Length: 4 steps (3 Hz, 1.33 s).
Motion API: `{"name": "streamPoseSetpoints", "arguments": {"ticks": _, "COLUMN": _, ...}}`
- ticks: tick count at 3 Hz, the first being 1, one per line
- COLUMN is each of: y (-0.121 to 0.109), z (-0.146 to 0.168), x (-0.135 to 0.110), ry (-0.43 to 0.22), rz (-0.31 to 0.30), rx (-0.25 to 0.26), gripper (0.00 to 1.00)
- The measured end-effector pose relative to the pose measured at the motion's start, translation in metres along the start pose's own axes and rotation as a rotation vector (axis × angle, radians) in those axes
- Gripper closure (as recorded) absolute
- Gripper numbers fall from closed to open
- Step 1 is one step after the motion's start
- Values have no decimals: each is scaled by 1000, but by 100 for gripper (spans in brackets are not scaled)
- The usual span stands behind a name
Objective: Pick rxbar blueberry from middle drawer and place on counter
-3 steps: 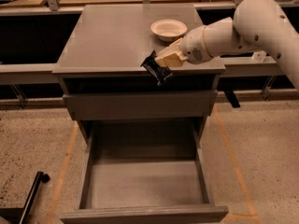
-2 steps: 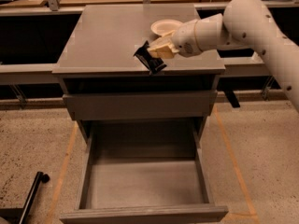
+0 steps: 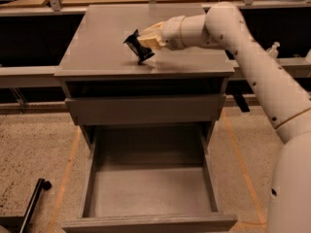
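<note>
My gripper (image 3: 146, 43) is over the middle of the counter (image 3: 99, 45), reaching in from the right. It is opening to let go of the rxbar blueberry (image 3: 136, 46), a dark flat bar that is tilted, with its lower end close to the counter top; I cannot tell whether it touches. The middle drawer (image 3: 148, 221) is pulled out wide below, and its grey tray shows nothing inside.
A closed grey drawer front (image 3: 146, 108) sits just under the counter. My arm (image 3: 252, 62) crosses the counter's right side. A black pole (image 3: 33, 203) lies on the speckled floor at lower left. Dark shelving runs behind the cabinet.
My gripper has carried the bar left and further onto the counter, from the front right edge toward the middle. The arm now covers the cream bowl.
</note>
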<state>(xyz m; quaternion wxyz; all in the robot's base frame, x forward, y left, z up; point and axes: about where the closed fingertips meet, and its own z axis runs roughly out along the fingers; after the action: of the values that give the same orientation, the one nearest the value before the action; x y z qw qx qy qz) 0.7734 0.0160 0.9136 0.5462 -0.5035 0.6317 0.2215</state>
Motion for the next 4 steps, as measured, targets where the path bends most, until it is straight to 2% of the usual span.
{"name": "streamPoseSetpoints", "arguments": {"ticks": 1, "y": -17, "z": 46, "x": 2, "ry": -38, "rz": -36, "rx": 21, "gripper": 59}}
{"name": "streamPoseSetpoints", "arguments": {"ticks": 3, "y": -15, "z": 54, "x": 0, "ry": -44, "rz": -37, "rx": 13, "gripper": 13}}
{"name": "streamPoseSetpoints", "arguments": {"ticks": 4, "y": -13, "z": 57, "x": 0, "ry": -45, "rz": -37, "rx": 9, "gripper": 0}}
